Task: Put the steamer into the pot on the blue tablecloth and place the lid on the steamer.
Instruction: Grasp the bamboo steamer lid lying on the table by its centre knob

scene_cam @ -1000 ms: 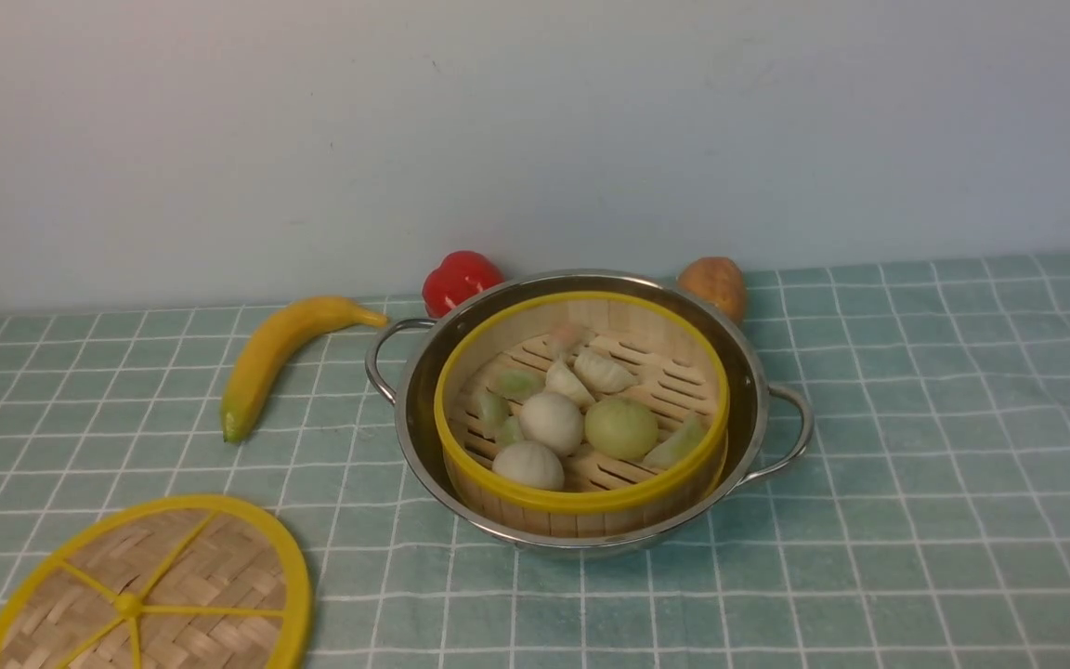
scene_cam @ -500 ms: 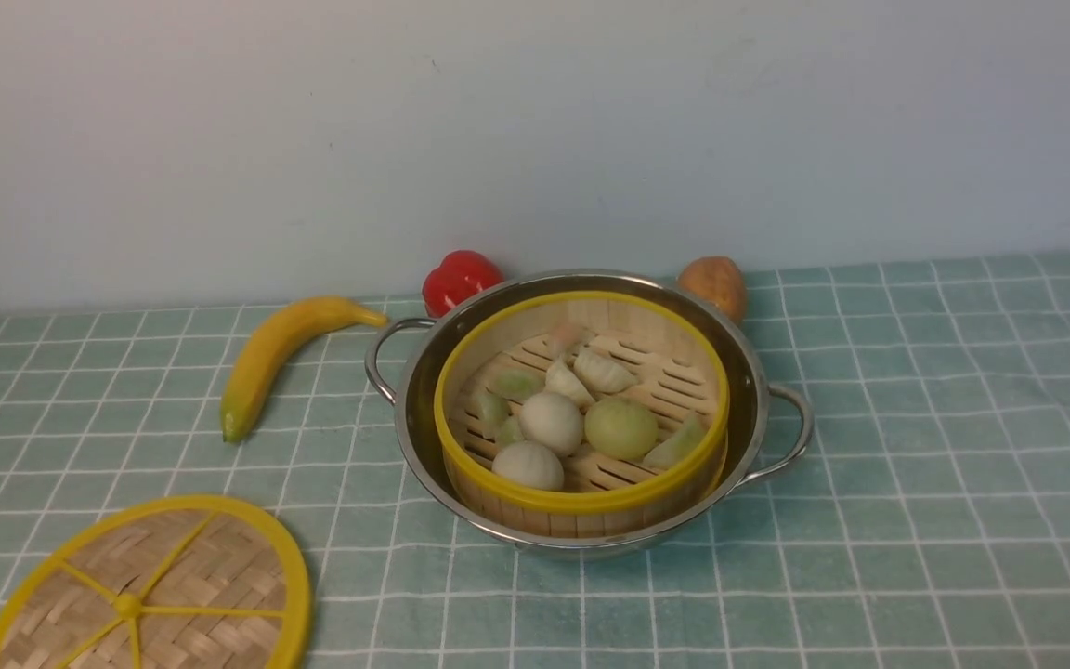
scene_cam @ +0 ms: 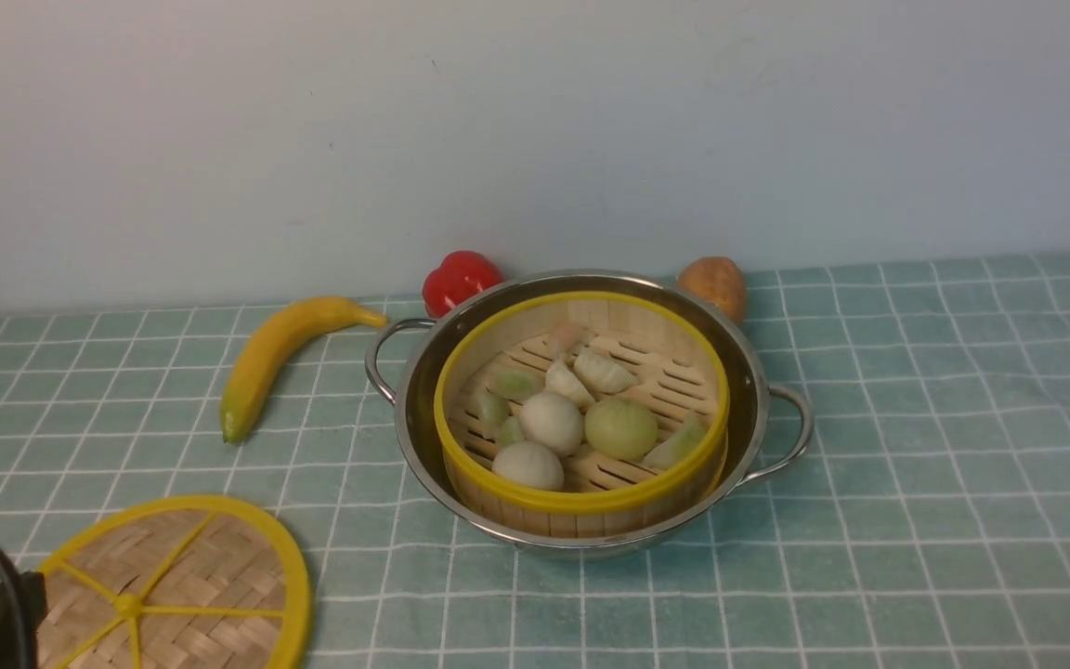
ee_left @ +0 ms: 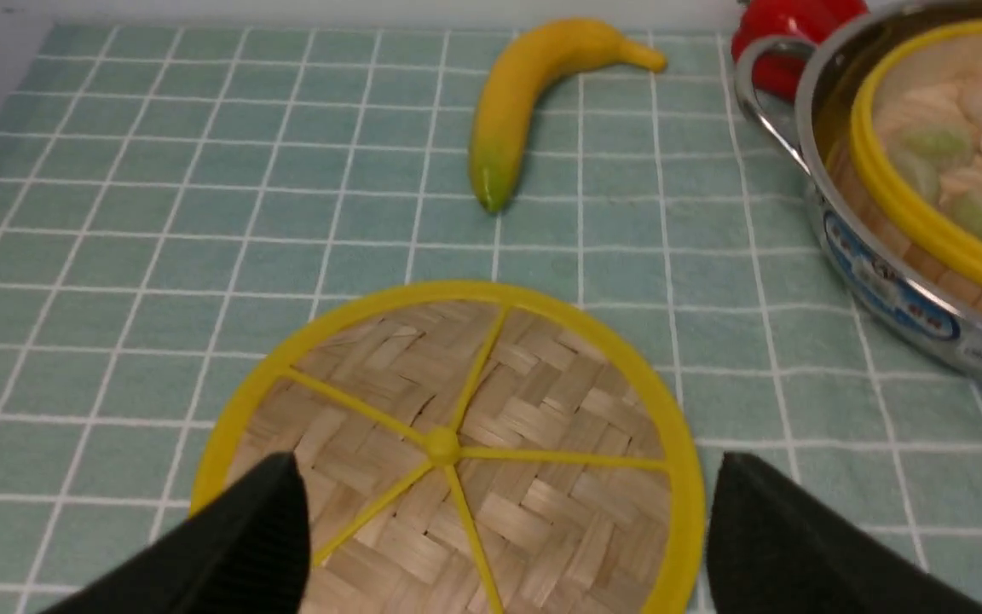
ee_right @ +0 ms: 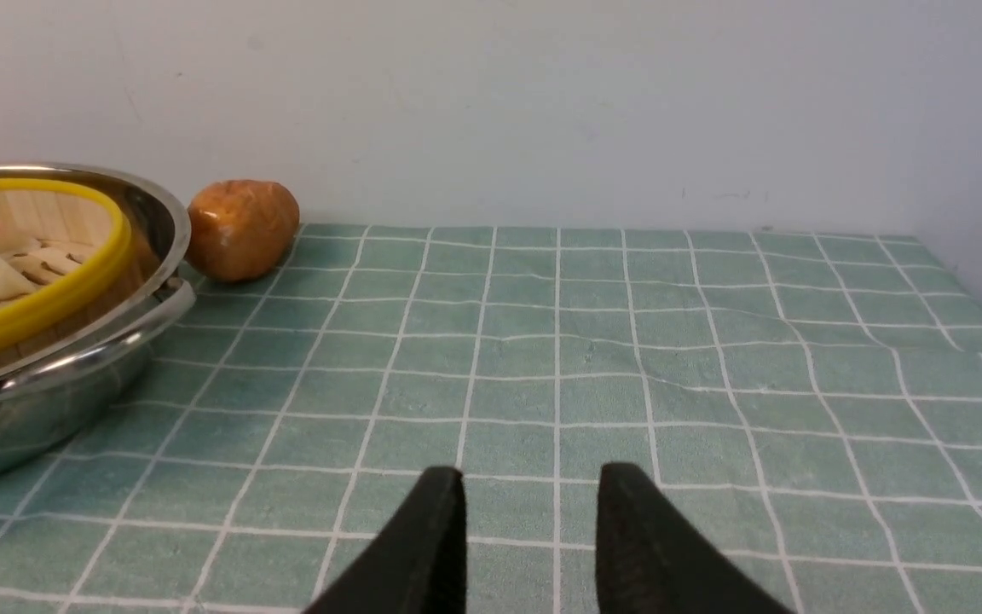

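Behind pot [scene_cam: 743, 390], pepper [scene_cam: 459, 277] half hidden.

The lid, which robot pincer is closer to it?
Left. The left pincer hangs open near the lid; the right pincer is away on the other side of the pot, over the tablecloth.
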Action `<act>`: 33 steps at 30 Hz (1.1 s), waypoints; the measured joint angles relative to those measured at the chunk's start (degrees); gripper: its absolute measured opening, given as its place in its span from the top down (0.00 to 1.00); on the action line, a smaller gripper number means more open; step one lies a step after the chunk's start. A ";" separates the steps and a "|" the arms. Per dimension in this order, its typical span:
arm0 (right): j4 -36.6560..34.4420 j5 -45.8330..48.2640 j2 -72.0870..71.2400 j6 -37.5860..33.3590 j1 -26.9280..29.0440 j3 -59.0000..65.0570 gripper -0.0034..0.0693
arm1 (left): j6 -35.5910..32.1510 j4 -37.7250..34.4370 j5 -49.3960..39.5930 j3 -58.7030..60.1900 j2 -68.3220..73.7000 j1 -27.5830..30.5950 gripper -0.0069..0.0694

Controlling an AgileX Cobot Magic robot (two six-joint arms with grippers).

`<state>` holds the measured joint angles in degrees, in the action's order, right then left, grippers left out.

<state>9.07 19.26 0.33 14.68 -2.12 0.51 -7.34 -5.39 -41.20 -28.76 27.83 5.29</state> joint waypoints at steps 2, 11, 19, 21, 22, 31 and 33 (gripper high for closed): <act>0.00 0.00 0.00 0.00 0.00 0.00 0.62 | -3.18 -2.30 -0.09 -2.11 4.10 0.00 0.15; 0.00 0.00 0.00 0.00 0.00 0.00 0.62 | -7.35 -5.67 3.79 -2.98 14.19 0.00 0.15; 0.00 0.00 0.00 0.00 0.00 0.00 0.62 | -7.47 -3.82 -1.80 -3.10 28.02 0.00 0.16; 0.00 0.00 0.00 0.00 0.00 0.00 0.62 | -6.83 -3.65 -2.23 -3.21 31.43 0.00 0.17; 0.00 0.00 0.00 0.00 0.00 0.00 0.62 | -6.70 -3.60 -2.24 -3.34 33.23 0.00 0.18; 0.00 0.00 0.00 0.00 0.00 0.00 0.62 | -6.55 -2.64 1.06 -4.49 41.84 0.00 0.33; 0.00 0.00 0.00 0.00 0.00 0.00 0.62 | -6.44 -1.10 1.01 -6.54 42.02 0.00 0.37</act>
<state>9.07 19.26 0.33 14.68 -2.12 0.51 -13.77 -6.49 -40.19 -35.30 69.85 5.29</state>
